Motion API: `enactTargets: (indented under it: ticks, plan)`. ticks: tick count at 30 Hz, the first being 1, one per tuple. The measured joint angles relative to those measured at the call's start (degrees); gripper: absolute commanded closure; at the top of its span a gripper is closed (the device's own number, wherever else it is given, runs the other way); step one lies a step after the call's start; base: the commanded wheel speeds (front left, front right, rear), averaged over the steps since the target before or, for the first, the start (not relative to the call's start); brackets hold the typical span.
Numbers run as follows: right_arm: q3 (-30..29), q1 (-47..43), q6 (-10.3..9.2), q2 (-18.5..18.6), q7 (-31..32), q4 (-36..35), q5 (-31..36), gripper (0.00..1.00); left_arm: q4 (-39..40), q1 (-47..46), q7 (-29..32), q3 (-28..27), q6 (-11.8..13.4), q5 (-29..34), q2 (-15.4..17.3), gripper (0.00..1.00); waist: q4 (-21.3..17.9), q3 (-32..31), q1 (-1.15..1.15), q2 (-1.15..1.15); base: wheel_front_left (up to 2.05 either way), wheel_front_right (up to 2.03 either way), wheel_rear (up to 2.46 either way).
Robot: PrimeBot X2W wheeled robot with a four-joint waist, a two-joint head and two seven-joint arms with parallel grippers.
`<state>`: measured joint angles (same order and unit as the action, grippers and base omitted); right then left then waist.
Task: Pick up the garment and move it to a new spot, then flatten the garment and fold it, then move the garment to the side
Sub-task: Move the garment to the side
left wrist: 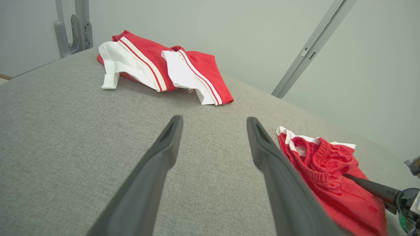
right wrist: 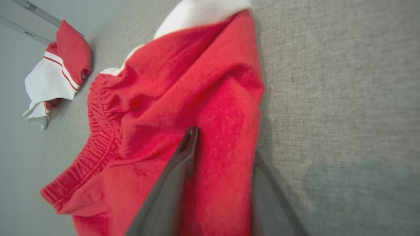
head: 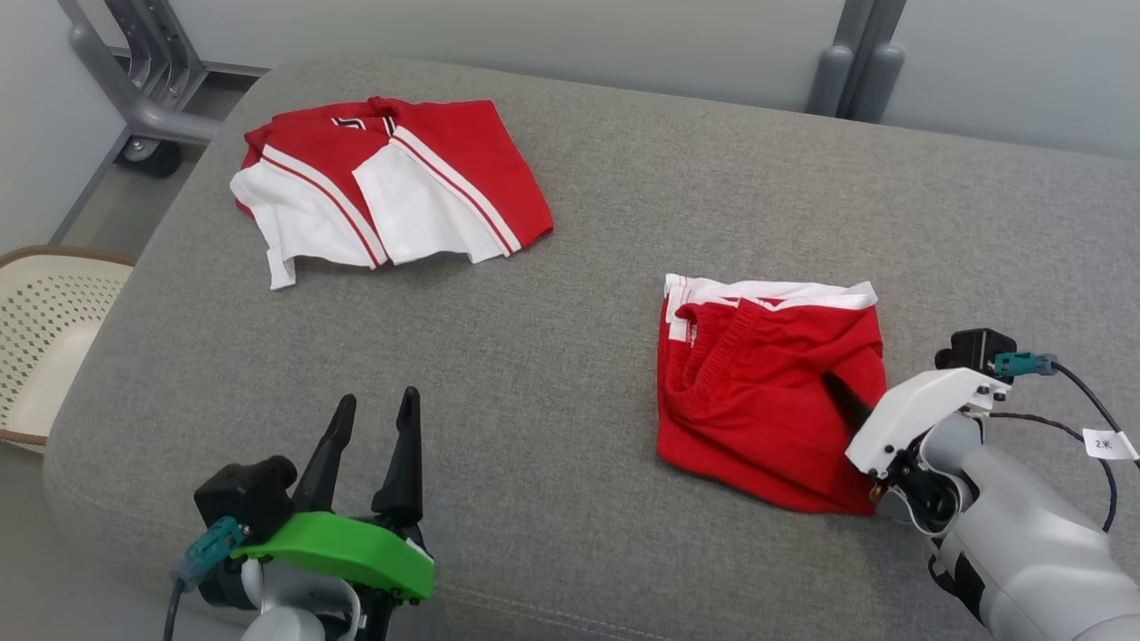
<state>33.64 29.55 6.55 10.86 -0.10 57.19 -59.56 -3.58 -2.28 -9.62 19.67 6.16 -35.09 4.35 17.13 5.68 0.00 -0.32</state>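
Red shorts (head: pixel 766 392) lie near right on the grey cushion (head: pixel 570 267); my right claw (right wrist: pixel 224 144) straddles their right edge for a lift, pinch or not I cannot tell; left claw (head: pixel 372 418) spread, idle, near left

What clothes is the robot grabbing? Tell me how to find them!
Look at the big grey cushion. On its right side, near the front, lie bunched red shorts with the right pincer at their edge. Unlike the red garment at the far left with big white panels, they're nearly all red, with a stretchy waistband.
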Motion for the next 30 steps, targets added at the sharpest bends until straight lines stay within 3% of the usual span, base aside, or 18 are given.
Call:
enactTargets:
  ticks: [13,20,30]
  plan:
    - [2.2,4.0,0.49,1.5,0.2,0.2,2.0,1.0,1.4,0.0,0.0,-1.7,0.5,0.1,0.1,0.0,-3.4,1.4,0.0,0.0,0.0,0.0,0.0]
    - [3.1,7.6,0.49,5.9,0.2,0.2,4.4,1.0,3.0,0.0,0.0,-2.1,0.5,0.6,0.1,0.0,-6.2,2.4,0.0,0.0,0.0,0.0,0.0]
    - [5.0,13.5,0.51,15.2,0.8,0.9,9.0,1.0,7.0,-0.2,1.0,-0.9,0.5,2.0,0.3,0.0,-10.0,5.1,0.0,0.0,0.0,0.0,0.0]
